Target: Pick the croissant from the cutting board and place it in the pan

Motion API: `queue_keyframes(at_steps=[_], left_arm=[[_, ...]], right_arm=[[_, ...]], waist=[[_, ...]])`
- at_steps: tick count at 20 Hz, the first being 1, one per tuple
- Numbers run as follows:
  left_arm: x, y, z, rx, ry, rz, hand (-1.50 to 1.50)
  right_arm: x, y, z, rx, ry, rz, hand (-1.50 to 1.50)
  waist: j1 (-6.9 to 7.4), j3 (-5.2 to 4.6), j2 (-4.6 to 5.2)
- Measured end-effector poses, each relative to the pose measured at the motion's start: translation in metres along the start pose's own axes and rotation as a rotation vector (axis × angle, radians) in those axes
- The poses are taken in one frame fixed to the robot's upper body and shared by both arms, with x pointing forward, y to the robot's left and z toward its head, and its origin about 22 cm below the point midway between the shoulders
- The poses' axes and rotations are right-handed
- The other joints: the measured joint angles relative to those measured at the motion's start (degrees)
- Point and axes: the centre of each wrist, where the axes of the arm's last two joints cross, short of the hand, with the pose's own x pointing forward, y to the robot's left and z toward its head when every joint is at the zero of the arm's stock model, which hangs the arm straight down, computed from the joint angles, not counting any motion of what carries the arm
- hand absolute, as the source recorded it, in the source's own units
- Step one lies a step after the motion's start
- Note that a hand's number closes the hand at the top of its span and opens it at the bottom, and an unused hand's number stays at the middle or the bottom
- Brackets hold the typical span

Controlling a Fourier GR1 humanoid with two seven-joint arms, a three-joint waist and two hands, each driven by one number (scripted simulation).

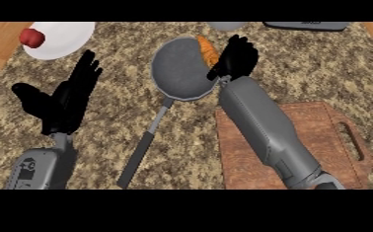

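Croissant (207,51): orange-brown, at the far right rim of the pan (178,70), fingers of the right hand (235,59) curled round it. Pan: grey, round, long handle toward the viewer. Cutting board (306,144): wooden, lower right, under the right forearm. Left hand (65,95): fingers straight, resting at left. White plate (62,38) holds a red item (32,37). Dark object (306,25), top right: writing unreadable.

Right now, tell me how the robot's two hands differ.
The left hand is open with fingers spread, holding nothing, over bare counter left of the pan. The right hand curls round the croissant at the pan's right rim. Both are black on grey forearms.
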Motion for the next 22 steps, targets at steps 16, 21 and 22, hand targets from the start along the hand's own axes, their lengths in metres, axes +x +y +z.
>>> queue_keyframes(at_steps=[16,21,22], left_arm=[[-0.013,0.017,0.011,0.078,0.029,0.000,0.00],[-0.014,0.023,0.015,0.097,0.032,0.002,0.00],[-0.013,0.025,0.015,0.100,0.034,0.002,0.00]], right_arm=[[-0.035,0.003,0.052,-0.157,-0.051,-0.639,-1.50],[-0.060,-0.006,0.100,-0.112,-0.093,-0.794,-1.50],[-0.066,-0.009,0.111,-0.108,-0.103,-0.815,-1.50]], waist=[[-4.32,-0.01,-1.71],[-5.56,-0.03,-1.90],[-5.65,-0.04,-1.88]])
